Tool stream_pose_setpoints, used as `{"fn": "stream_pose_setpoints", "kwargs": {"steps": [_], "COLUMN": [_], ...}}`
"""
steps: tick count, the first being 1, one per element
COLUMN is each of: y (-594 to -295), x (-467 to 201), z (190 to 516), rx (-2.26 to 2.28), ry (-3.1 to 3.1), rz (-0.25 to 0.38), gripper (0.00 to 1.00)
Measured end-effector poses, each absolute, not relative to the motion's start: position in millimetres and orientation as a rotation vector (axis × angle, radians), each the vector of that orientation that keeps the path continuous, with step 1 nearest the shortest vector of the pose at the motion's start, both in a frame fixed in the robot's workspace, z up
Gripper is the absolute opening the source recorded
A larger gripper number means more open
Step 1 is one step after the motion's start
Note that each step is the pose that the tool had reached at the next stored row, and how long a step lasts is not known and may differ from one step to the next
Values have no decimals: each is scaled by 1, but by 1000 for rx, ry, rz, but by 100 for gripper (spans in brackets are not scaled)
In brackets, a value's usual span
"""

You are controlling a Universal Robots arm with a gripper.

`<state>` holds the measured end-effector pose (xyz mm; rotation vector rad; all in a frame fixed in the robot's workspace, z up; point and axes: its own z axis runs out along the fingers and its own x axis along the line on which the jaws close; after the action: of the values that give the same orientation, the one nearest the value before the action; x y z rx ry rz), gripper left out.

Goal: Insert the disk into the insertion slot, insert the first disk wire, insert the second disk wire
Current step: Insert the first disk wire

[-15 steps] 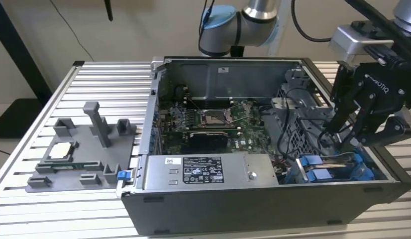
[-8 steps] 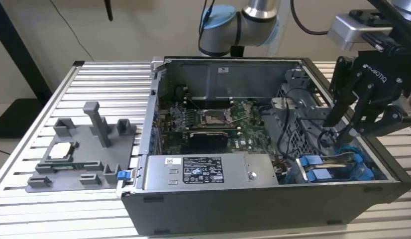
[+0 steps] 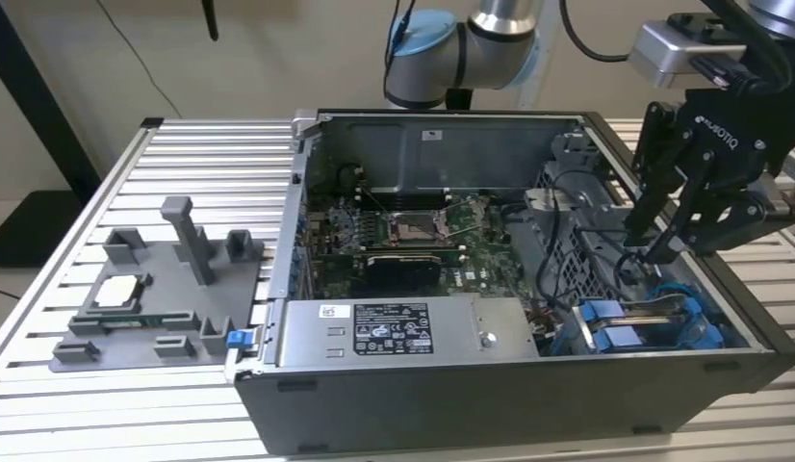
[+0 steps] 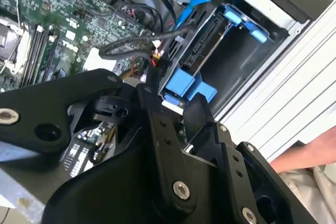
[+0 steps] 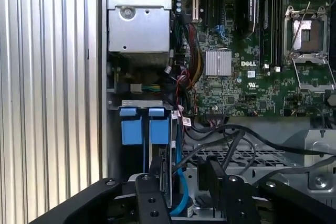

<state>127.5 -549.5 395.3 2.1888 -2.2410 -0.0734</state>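
My gripper (image 3: 657, 241), fingers spread and empty, hangs over the drive cage with the disk (image 3: 635, 322) seated edge-up in the insertion slot (image 3: 693, 327) at 6 o'clock from me in the exterior view, loose wires (image 3: 588, 252) at 9 o'clock.

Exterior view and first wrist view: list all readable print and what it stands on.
White label on the power supply: too small to read.
White sticker on the case wall: too small to read.
Gripper housing: a maker's name, left unquoted.
Motherboard: a maker's mark, left unquoted.
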Motion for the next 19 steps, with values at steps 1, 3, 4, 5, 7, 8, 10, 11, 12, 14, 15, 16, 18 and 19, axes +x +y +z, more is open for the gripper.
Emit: {"fn": "stream_pose_setpoints", "kwargs": {"steps": [1, 3, 4, 5, 7, 8, 10, 11, 12, 14, 15, 16, 18, 19], "y": [-549, -549, -549, -549, -549, -549, -549, -549, -549, -550, -551, -551, -552, -552], "x": [128, 129, 129, 129, 129, 129, 130, 131, 131, 131, 131, 132, 132, 132], "z": [394, 393, 392, 392, 391, 390, 390, 390, 390, 390, 390, 390, 390, 390], "rx": [2190, 2198, 2204, 2210, 2221, 2225, 2230, 2230, 2229, 2229, 2229, 2229, 2229, 2229], "ry": [-2242, -2250, -2256, -2261, -2271, -2275, -2279, -2279, -2279, -2279, -2279, -2279, -2279, -2279], "rz": [-76, -95, -110, -123, -151, -161, -172, -172, -172, -173, -173, -173, -174, -174], "gripper": [100, 100, 100, 100, 100, 100, 0, 0, 0, 0, 0, 0, 0, 0]}}
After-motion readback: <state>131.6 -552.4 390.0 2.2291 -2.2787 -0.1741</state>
